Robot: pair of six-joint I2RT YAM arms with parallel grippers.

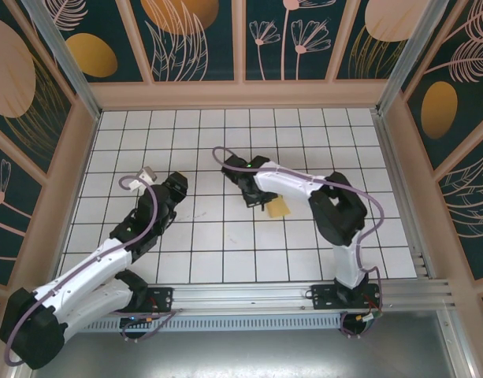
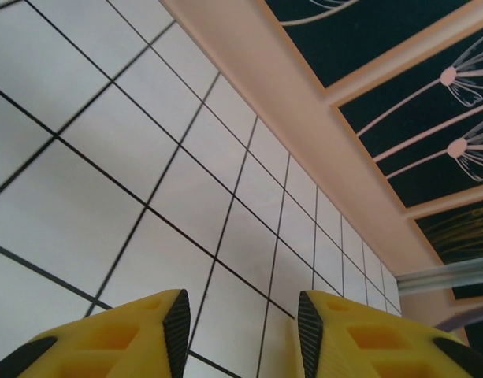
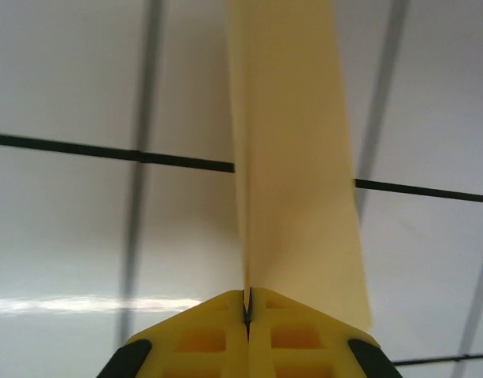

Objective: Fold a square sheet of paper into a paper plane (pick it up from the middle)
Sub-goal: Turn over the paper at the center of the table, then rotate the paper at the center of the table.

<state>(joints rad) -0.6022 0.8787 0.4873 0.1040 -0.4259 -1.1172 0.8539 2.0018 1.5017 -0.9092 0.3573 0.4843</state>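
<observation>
Your right gripper (image 3: 247,305) is clenched on the creased square sheet of paper (image 3: 296,157) near the middle of the table (image 1: 225,236), your left gripper (image 2: 243,319) parted and empty, so judge a fold in hand; next, bring the left across to press the crease.

The paper (image 3: 296,157) is pale yellow, the table (image 1: 225,236) white with black gridlines, the walls (image 1: 202,47) floral teal.
</observation>
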